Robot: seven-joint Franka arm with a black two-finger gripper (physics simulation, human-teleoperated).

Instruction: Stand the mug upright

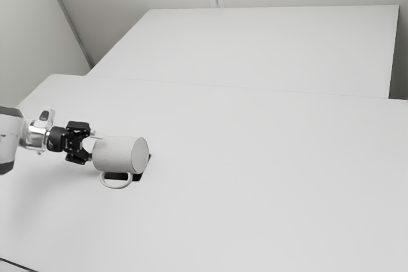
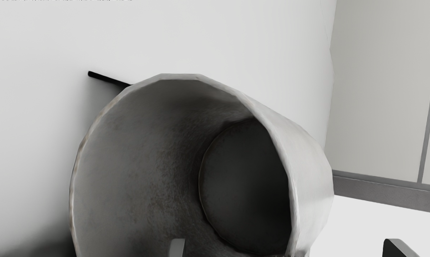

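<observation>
The pale mug (image 1: 118, 155) lies on its side in the exterior view, base toward that view's right and handle toward the camera. My gripper (image 1: 93, 146) is at its mouth, on the exterior view's left. The wrist view looks into the dark hollow of the mug (image 2: 147, 160). There my gripper (image 2: 286, 248) is open, its fingers wide apart: one overlaps the mouth, the other stands outside the mug, with the side wall between them. Whether either finger touches the wall I cannot tell.
A flat black object (image 1: 137, 177) lies beneath or close beside the mug; in the wrist view a black edge (image 2: 108, 79) sticks out past the rim. The white table (image 1: 268, 176) extends to the exterior view's right, with another white surface (image 1: 255, 46) behind it.
</observation>
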